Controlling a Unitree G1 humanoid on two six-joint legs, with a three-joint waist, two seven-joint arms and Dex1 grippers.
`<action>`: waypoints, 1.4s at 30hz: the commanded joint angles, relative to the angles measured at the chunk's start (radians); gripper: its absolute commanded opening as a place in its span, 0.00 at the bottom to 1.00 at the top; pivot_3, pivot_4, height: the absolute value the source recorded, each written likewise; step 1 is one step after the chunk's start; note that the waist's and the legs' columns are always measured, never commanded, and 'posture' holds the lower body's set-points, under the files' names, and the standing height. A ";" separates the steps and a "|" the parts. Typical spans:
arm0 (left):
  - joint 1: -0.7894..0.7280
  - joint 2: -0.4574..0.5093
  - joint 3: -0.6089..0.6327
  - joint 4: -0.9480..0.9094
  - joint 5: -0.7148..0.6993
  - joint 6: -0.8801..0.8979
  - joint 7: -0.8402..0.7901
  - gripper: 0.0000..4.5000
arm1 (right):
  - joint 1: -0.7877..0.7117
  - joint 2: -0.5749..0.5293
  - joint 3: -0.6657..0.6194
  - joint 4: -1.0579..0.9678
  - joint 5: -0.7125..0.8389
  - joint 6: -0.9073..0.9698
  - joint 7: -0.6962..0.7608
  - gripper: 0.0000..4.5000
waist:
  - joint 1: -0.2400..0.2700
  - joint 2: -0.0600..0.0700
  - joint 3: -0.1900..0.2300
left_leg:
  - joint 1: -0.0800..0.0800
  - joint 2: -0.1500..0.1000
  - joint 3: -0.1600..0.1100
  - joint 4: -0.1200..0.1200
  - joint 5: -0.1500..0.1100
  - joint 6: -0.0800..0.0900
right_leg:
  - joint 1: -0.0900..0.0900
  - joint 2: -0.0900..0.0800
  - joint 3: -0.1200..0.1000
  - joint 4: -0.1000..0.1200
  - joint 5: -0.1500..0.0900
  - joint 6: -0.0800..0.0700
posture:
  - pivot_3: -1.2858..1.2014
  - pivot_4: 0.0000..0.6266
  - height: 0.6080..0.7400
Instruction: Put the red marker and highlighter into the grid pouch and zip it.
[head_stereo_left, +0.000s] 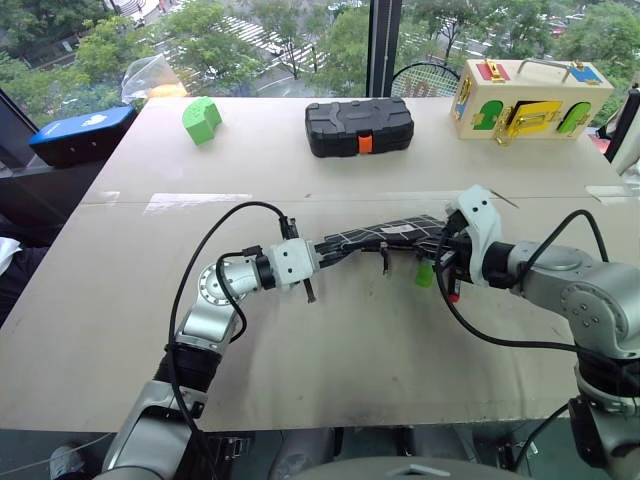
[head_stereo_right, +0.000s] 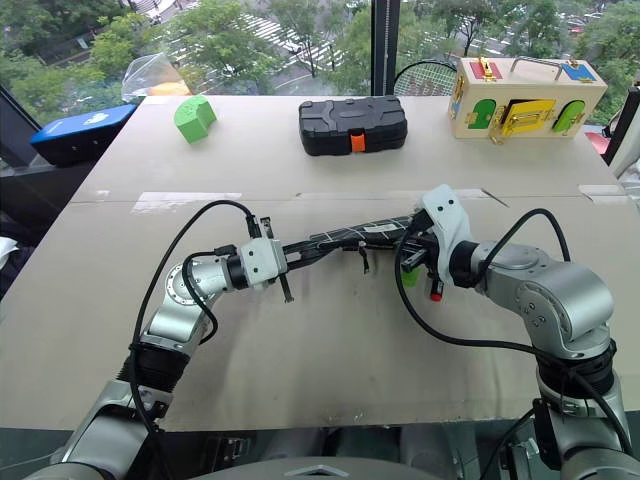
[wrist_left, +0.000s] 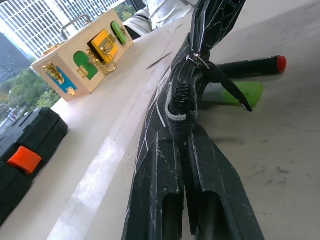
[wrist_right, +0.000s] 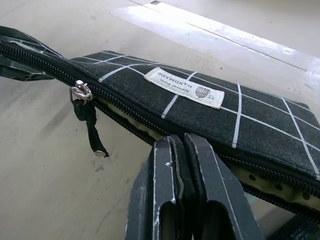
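While one grid pouch hangs stretched just above the tabletop, two grippers hold it from opposite ends. The left gripper has its two black fingers pressed together on the pouch's left end, beside the zipper. The right gripper is closed on the zipper edge near the pouch's right end, just below the single white label. The zipper stands partly open along that edge, showing a pale dotted lining, and one zipper pull dangles from the slider on a black strap.

One red marker lies on the tabletop under the pouch's right part, its red cap pointing toward the robot. One highlighter, light green, lies just beside it. Both are outside the pouch; in the head views they show only as a green bit and a red tip peeking out beside the right gripper.

Along the far side of the tabletop stand three other things, well apart from the pouch: one green block at the left, one black case with an orange latch in the middle, and one wooden latch box with coloured doors at the right. One blue object sits off the tabletop's far left corner.
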 joint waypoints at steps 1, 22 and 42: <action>-0.003 -0.001 0.020 -0.049 -0.031 -0.004 0.004 0.00 | -0.005 0.042 -0.061 -0.011 0.004 -0.002 -0.035 0.01 | -0.001 0.000 0.000 | 0.000 0.000 0.000 0.000 0.000 0.000 | 0.000 0.000 0.000 0.000 0.000 0.000 | 0.52 0.24 1.00; -0.002 0.000 0.011 -0.049 -0.032 0.000 -0.018 0.00 | -0.047 -0.219 0.591 0.184 -0.617 -0.716 0.135 0.01 | -0.007 0.000 0.000 | 0.001 -0.005 0.001 0.000 0.000 0.000 | 0.000 0.000 -0.001 0.000 0.000 0.001 | 0.52 0.24 1.00; -0.017 0.015 0.029 -0.003 -0.015 0.009 0.021 0.00 | -0.002 -0.239 0.359 0.092 -0.699 -0.716 0.343 1.00 | 0.007 0.000 0.000 | 0.000 0.000 0.000 0.000 0.000 0.000 | 0.000 0.000 0.000 -0.001 0.000 0.000 | 0.52 0.24 1.00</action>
